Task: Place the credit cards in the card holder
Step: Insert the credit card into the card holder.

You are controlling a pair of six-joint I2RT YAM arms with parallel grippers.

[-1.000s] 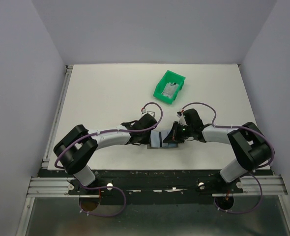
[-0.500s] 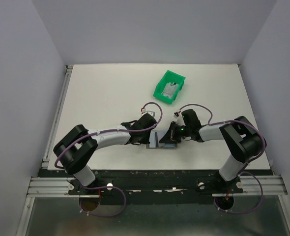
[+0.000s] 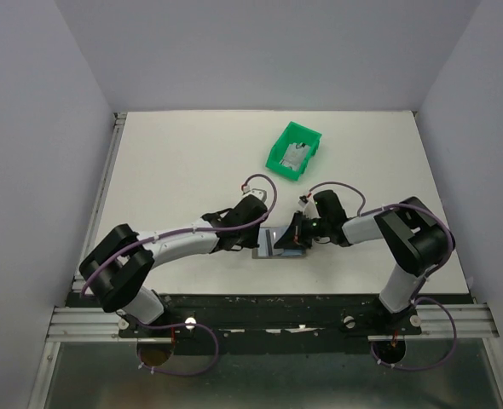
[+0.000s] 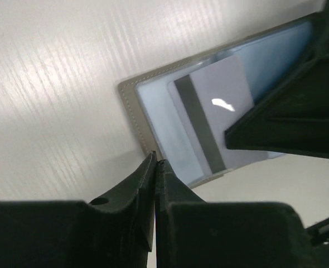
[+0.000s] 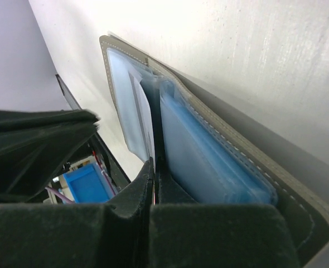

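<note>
Two arms in on one spot, front middle of tabletop: left arm from the left, right arm from the right. Between them, card holder, open, grey-brown stitched outside down, light blue-grey inside up.

Left jaws: closed to a hairline slit, tips just above near edge of card holder. Not pinched on that edge.

Right jaws: closed to a thin line too, tips down among the blue clear sleeves of card holder.

One credit card inside the holder, whitish, dark stripe along one edge, glare spot on top. Lies over the light blue lining; can't tell how far into a pocket. One end hidden behind right jaws in left wrist view. From right wrist, credit card seen edge-on, upright between sleeves, near end running straight into right jaws' tips. Looks nipped there.

Green bin further back on tabletop, well apart from card holder. Something silver-grey inside, too small to tell.
</note>
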